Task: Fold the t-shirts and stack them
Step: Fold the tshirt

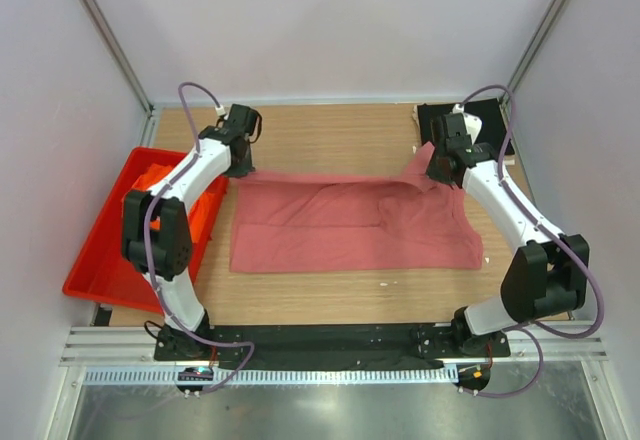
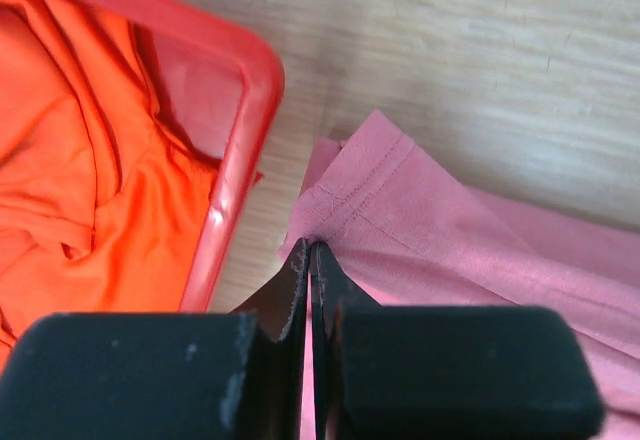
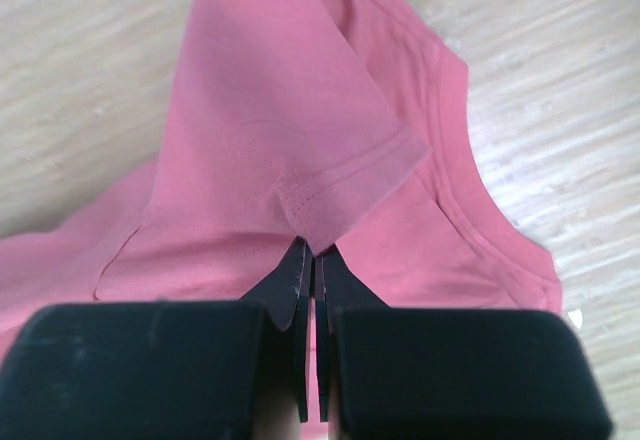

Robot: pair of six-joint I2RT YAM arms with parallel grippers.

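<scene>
The dusty rose-red t-shirt [image 1: 350, 225] lies spread across the middle of the table, partly folded along its far edge. My left gripper [image 2: 312, 246] is shut on a stitched hem corner of that rose-red shirt [image 2: 430, 230] at its far left end, beside the tray. My right gripper [image 3: 312, 250] is shut on the hemmed sleeve edge of the shirt [image 3: 290, 130], which is lifted above the neckline at the far right end. In the top view the left gripper [image 1: 240, 167] and right gripper [image 1: 438, 170] hold the two far corners. The bright orange t-shirt [image 2: 80, 180] lies crumpled in the tray. The black t-shirt [image 1: 482, 120] lies at the back right.
The red plastic tray [image 1: 100, 265] sits at the table's left edge, its rim [image 2: 235, 190] close to my left fingers. Bare wooden tabletop [image 1: 330, 125] stretches behind the shirt. Pale walls and metal posts close in the back and sides.
</scene>
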